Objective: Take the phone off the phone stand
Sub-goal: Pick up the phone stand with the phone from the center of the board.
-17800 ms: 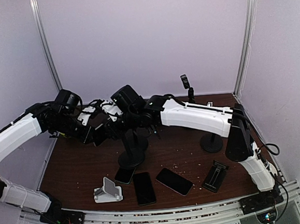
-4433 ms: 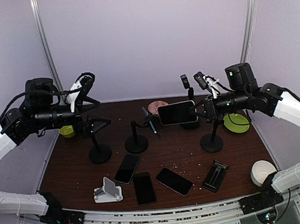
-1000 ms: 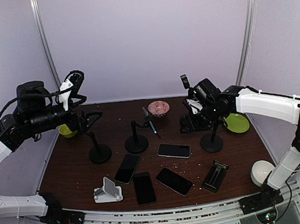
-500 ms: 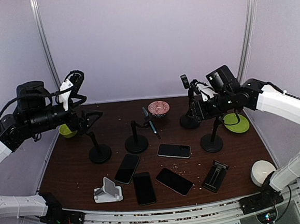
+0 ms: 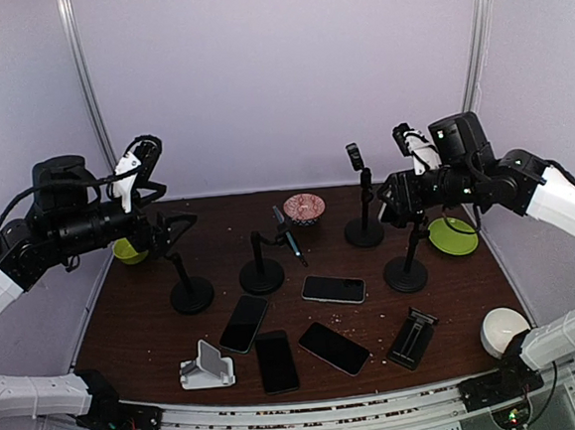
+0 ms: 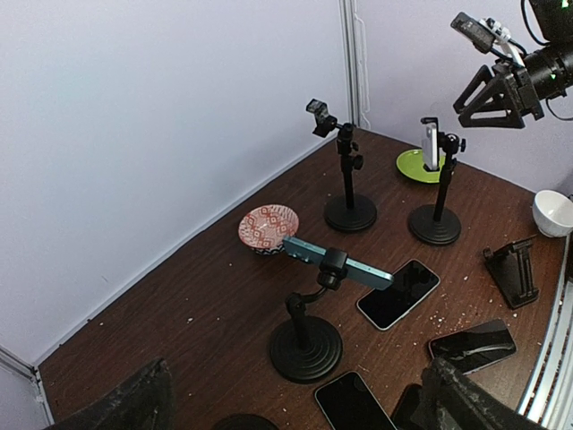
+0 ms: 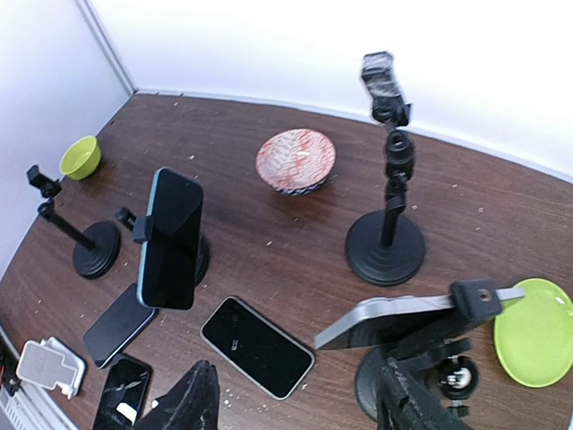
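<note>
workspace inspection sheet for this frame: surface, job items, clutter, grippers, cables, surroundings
Surface: dark wood table, pale crumbs scattered.
Job's things: teal phone clamped in centre stand; grey phone in right stand; left stand and rear stand empty; four loose phones lie flat, one mid-table.
Clutter: patterned bowl, green bowl, green plate, white bowl, white folding stand, black folding stand.
Grippers: left gripper open, empty, raised; right gripper open, empty, raised near right stand.
Cables: black cables along left arm, off the table.
Surroundings: pale walls, metal posts.
</note>
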Controlling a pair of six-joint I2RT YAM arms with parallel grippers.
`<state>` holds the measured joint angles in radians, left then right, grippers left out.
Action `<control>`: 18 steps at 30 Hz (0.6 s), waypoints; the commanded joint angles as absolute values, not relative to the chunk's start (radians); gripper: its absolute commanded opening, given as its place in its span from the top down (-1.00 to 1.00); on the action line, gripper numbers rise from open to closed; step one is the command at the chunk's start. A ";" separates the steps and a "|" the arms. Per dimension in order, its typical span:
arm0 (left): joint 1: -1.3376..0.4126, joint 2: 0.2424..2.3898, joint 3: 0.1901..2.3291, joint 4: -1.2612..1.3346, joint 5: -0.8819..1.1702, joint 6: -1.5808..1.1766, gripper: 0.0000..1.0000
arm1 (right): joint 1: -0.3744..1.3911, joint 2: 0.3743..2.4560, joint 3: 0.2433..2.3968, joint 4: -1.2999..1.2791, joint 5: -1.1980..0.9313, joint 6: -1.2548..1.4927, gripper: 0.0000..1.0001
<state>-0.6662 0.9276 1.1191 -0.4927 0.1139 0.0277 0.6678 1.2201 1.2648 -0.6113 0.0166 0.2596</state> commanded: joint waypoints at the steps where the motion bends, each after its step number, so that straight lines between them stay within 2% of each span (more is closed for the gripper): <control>1: -0.658 0.936 1.116 -0.441 0.113 0.028 -0.96 | 0.670 1.172 1.249 -0.642 0.135 0.257 -0.20; 10: -0.659 0.985 1.135 -0.467 0.170 0.026 -0.94 | 0.645 1.123 1.211 -0.706 0.270 0.333 -0.22; 18: -0.683 1.053 1.172 -0.459 0.213 -0.035 -0.89 | 0.540 1.103 1.124 -0.659 0.045 0.359 -0.23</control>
<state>-0.6693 1.0302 1.1240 -0.4953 0.1795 0.0074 0.5770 1.1206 1.1641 -0.6762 0.1474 0.3340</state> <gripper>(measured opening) 0.949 0.610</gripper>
